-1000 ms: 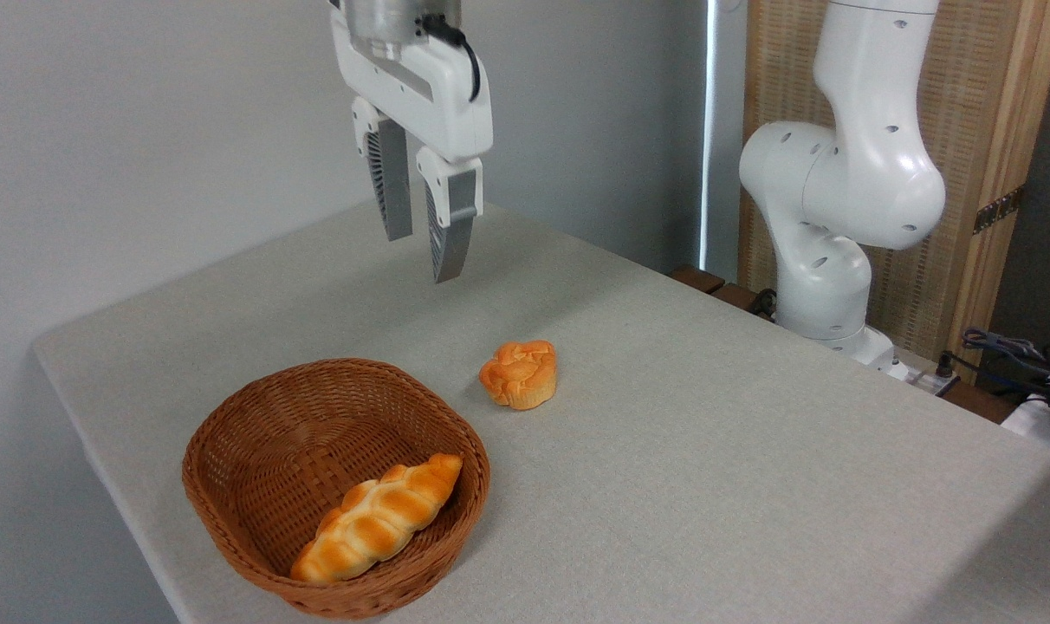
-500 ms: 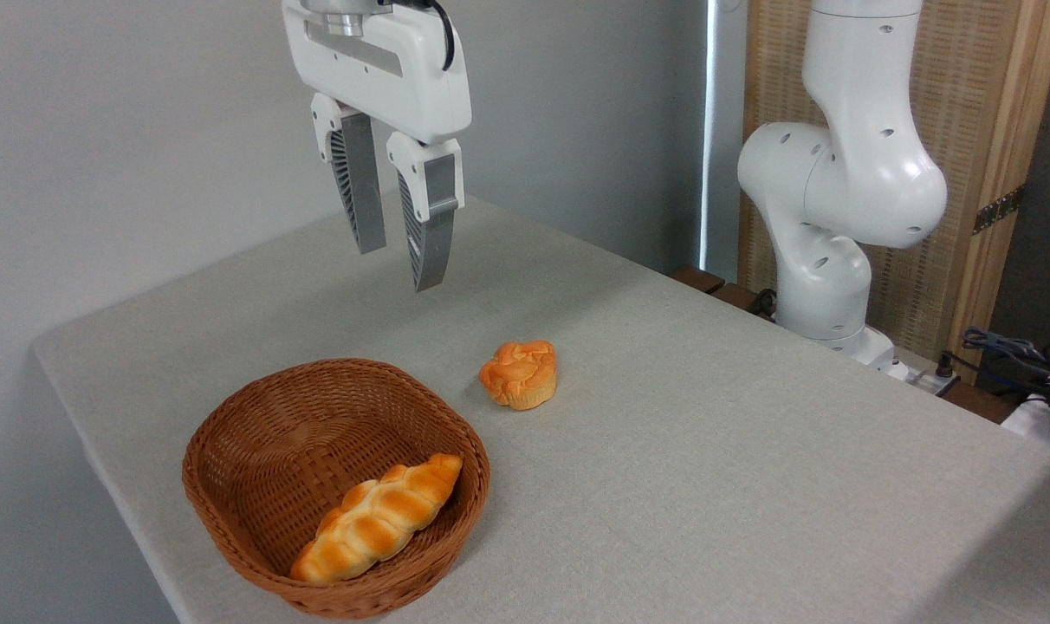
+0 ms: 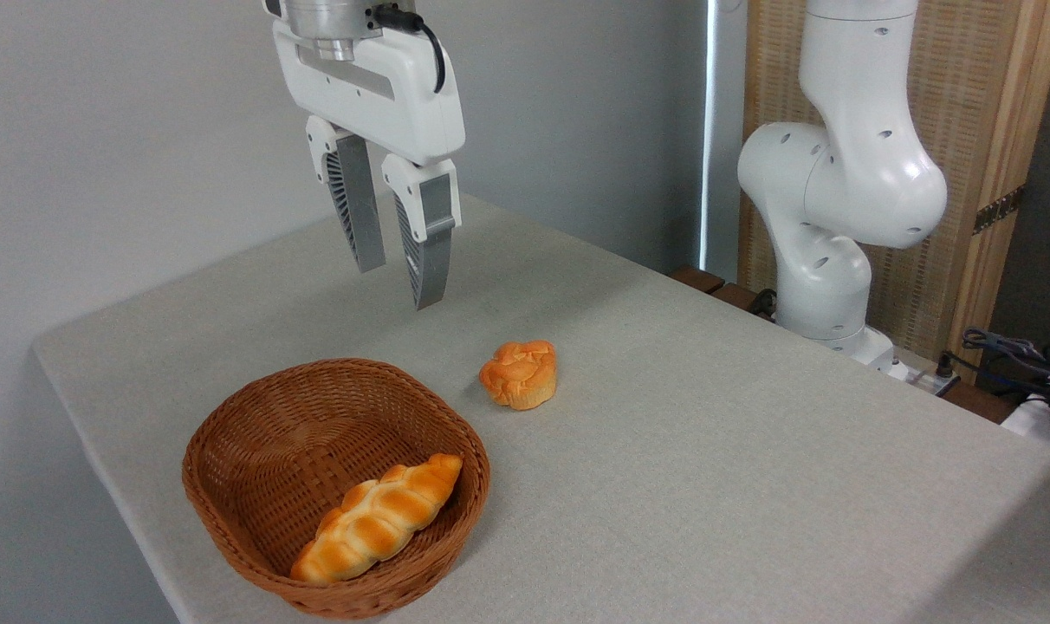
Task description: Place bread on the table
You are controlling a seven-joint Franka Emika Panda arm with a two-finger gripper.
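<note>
In the fixed camera view, the grey surface (image 3: 707, 451) is seen running from a near-left corner to a far edge by the wall, with wide bare cloth to the right and in front of the bun (image 3: 519, 373). A basket (image 3: 256, 416) is set near the left edge, with a braided loaf (image 3: 378, 517) lying inside. The bun is seen resting on the cloth, just beyond the basket's right rim. The claw (image 3: 397, 282) is held in the air, up and to the left of the bun, its fingers fully open and nothing gripped.
</note>
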